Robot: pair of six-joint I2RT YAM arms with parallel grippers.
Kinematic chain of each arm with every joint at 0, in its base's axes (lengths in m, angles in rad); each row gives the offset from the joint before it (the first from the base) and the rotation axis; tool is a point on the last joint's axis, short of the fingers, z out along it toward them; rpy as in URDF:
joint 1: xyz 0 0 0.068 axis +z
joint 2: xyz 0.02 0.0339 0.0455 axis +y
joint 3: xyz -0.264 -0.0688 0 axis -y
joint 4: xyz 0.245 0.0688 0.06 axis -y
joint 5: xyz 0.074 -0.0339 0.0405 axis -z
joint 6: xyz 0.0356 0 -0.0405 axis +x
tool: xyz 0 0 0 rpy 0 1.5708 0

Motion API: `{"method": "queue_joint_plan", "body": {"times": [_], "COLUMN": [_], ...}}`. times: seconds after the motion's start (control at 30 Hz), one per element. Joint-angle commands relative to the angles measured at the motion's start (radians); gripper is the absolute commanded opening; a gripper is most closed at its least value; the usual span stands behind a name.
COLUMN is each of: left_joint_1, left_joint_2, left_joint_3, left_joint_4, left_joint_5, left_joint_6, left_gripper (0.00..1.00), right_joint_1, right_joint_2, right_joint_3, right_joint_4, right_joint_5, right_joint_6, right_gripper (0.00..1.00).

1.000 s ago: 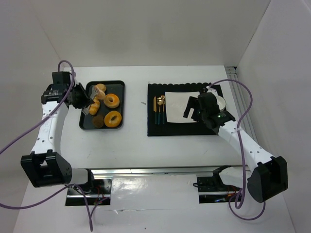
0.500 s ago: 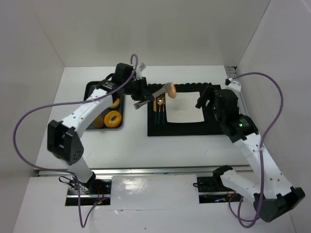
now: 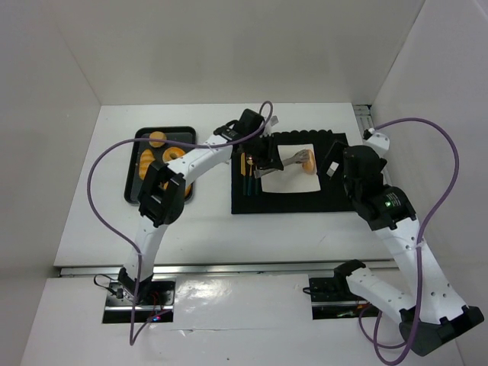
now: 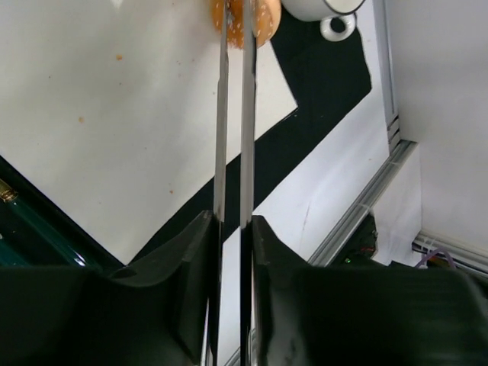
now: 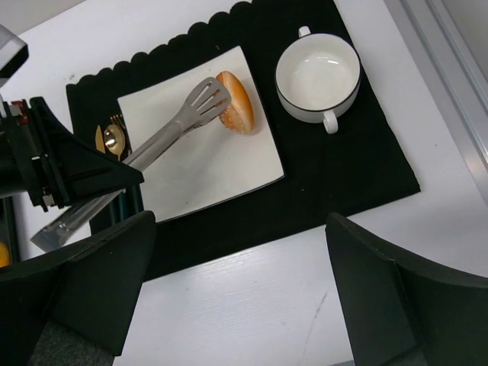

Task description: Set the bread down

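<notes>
The bread (image 3: 307,160), a round golden bun, is pinched on edge between the tips of metal tongs (image 3: 286,160) over the far right corner of the white square plate (image 3: 286,183). My left gripper (image 3: 263,162) is shut on the tongs' handles. The left wrist view shows the tongs (image 4: 232,152) running from my left gripper (image 4: 232,229) to the bread (image 4: 245,19). The right wrist view shows bread (image 5: 236,103), tongs (image 5: 164,137) and plate (image 5: 198,152); I cannot tell whether the bread touches the plate. My right gripper (image 3: 347,169), (image 5: 240,305) is open, empty and held high.
The plate lies on a black placemat (image 3: 324,200) with a white bowl (image 5: 316,76) to its right and gold cutlery (image 3: 248,164) to its left. A black tray (image 3: 141,137) with several donuts (image 3: 156,139) sits at the far left.
My left arm has swung right from the tray, carrying the tongs and bread to the plate. My right arm has risen and drawn back to the right of the placemat.
</notes>
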Motion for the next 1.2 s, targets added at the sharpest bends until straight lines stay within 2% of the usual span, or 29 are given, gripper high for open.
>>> {"method": "queue_joint_plan", "body": {"times": [0.0,0.07,0.13,0.17,0.4,0.63,0.7,0.73,0.77,0.87,1.03,1.17], "left_joint_1": [0.006,0.006,0.006,0.006,0.02,0.116,0.149,0.173,0.187,0.277,0.455,0.555], "left_joint_2": [-0.015,-0.044,-0.062,-0.082,-0.192,-0.363,-0.441,-0.468,-0.523,-0.599,-0.715,-0.743], "left_joint_3": [0.038,0.029,0.016,0.006,-0.066,-0.152,-0.189,-0.189,-0.218,-0.299,-0.437,-0.543], "left_joint_4": [-0.013,-0.024,-0.024,-0.033,-0.053,-0.087,-0.136,-0.174,-0.209,-0.312,-0.337,-0.303], "left_joint_5": [-0.01,-0.036,-0.036,-0.036,-0.101,-0.121,-0.183,-0.246,-0.371,-0.531,-0.592,-0.523], "left_joint_6": [0.001,0.01,0.02,0.029,0.049,0.069,0.096,0.109,0.122,0.156,0.129,0.101], "left_gripper": [0.38,0.44,0.56,0.58,0.58,0.57,0.57,0.57,0.57,0.57,0.57,0.57], "right_joint_1": [0.007,0.007,0.007,0.007,0.007,0.007,0.007,0.007,0.007,0.007,0.007,0.007], "right_joint_2": [-0.014,-0.014,-0.005,-0.005,-0.005,-0.005,-0.005,-0.005,-0.005,0.004,0.044,0.076], "right_joint_3": [0.019,0.019,0.019,0.01,0.001,-0.028,-0.039,-0.039,-0.048,-0.059,-0.07,-0.07], "right_joint_4": [-0.034,-0.034,-0.024,-0.024,-0.024,0.005,0.025,0.025,0.025,0.048,0.106,0.128], "right_joint_5": [0.027,0.027,0.027,0.027,0.007,-0.024,-0.033,-0.033,-0.042,-0.052,-0.099,-0.122], "right_joint_6": [-0.004,-0.004,-0.004,0.006,0.006,0.015,0.015,0.015,0.015,0.015,-0.005,-0.014], "right_gripper": [0.99,0.99,0.99,0.99,0.99,0.99,0.99,0.99,0.99,0.99,0.99,0.99]}}
